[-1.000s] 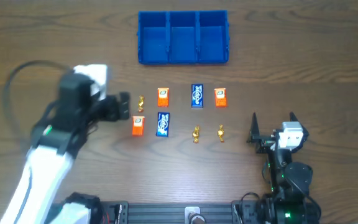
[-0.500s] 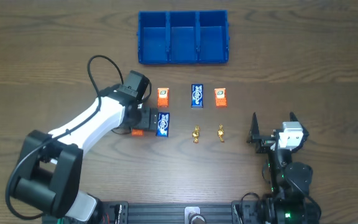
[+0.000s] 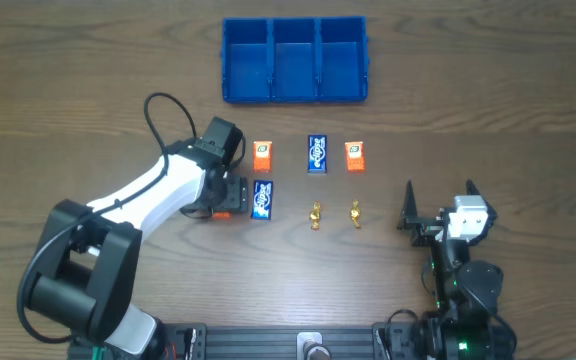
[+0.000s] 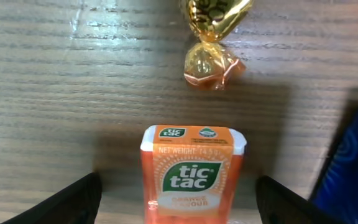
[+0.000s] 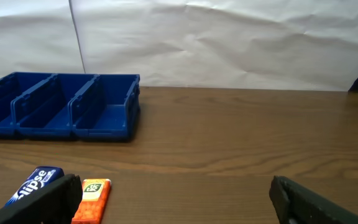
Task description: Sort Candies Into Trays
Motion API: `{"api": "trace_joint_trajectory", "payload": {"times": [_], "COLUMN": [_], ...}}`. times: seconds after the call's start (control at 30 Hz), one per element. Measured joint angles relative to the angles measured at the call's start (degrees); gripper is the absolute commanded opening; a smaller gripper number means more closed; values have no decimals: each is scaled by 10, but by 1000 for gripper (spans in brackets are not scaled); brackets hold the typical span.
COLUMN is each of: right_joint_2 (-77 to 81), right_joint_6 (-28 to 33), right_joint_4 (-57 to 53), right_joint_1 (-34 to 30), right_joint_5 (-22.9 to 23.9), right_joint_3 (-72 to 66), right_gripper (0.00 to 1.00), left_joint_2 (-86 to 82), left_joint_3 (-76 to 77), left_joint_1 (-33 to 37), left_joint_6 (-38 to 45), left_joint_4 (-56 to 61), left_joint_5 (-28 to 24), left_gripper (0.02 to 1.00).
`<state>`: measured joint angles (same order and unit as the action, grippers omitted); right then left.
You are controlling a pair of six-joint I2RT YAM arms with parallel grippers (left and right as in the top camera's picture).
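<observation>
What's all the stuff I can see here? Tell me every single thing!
tray: one, blue, three empty compartments, at the far side of the table.
orange candy boxes: three, orange; two in the row nearer the tray, the second at, and one between the left end effector's fingers.
blue candy packs: two, blue; one between the two orange boxes, one beside the straddled box.
gold wrapped candies: three, gold; two side by side, one just beyond the straddled box.
table: one, brown wood.
white backdrop: one, behind the table.
left end effector: black, open, low around an orange box.
right end effector: black, open, apart from the candies.
</observation>
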<state>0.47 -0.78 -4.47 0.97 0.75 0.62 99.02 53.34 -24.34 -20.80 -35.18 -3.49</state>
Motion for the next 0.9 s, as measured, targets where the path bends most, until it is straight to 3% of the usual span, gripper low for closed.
{"api": "trace_joint_trajectory", "payload": {"times": [0.23, 0.33, 0.57, 0.67, 0.8, 0.9], "right_joint_2": [0, 0, 0, 0, 0, 0], "right_joint_6": [0, 0, 0, 0, 0, 0], "right_joint_4": [0, 0, 0, 0, 0, 0], "right_joint_1": [0, 0, 0, 0, 0, 0], "right_joint_5": [0, 0, 0, 0, 0, 0], "right_joint_3": [0, 0, 0, 0, 0, 0], "right_gripper": [998, 998, 998, 998, 998, 998], "left_joint_2": [3, 3, -10, -74, -68, 45], "left_joint_3": [0, 0, 1, 56, 265, 511], "left_joint_1": [0, 0, -11, -26, -31, -23], "left_joint_6": [-3, -4, -30, -55, -62, -38], "left_joint_4": [12, 22, 22, -20, -127, -185], "left_joint_5": [11, 12, 10, 33, 90, 130], "left_gripper": [439, 373, 336, 327, 327, 325]}}
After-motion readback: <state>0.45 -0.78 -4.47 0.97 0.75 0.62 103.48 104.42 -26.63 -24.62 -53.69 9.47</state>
